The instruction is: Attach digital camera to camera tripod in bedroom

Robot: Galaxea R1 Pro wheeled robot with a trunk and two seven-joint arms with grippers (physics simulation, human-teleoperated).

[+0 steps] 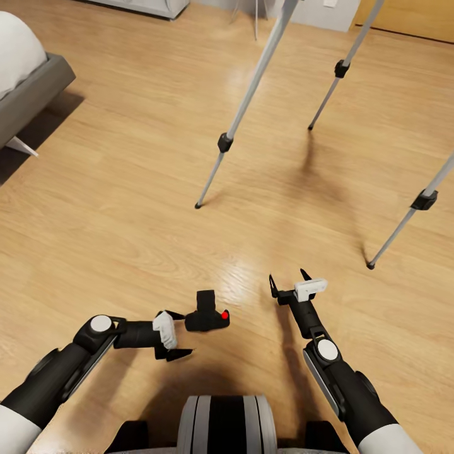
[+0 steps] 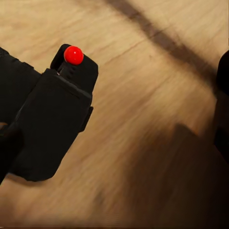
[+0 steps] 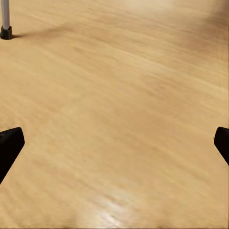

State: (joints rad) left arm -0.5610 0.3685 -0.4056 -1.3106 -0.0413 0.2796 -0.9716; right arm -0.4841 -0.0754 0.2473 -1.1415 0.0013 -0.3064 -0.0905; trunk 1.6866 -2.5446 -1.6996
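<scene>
The digital camera [image 1: 205,316], black with a red button on top, sits low over the wood floor just ahead of my left gripper [image 1: 185,334]. That gripper's jaws stand wide apart; the camera [image 2: 52,129] rests against one finger while the other finger [image 2: 222,100] is well clear of it. Three silver legs of the camera tripod [image 1: 252,94] spread across the floor ahead; its head is out of view. My right gripper [image 1: 289,282] hangs open above bare floor, and its wrist view shows both fingertips [image 3: 9,145] with one tripod foot [image 3: 5,29] beyond.
A grey bed [image 1: 28,85] stands at the far left. Pale furniture [image 1: 145,6] and a wooden door [image 1: 410,16] line the far wall. Tripod legs with black joints [image 1: 424,200] cross the right side; open plank floor [image 1: 126,208] lies between me and them.
</scene>
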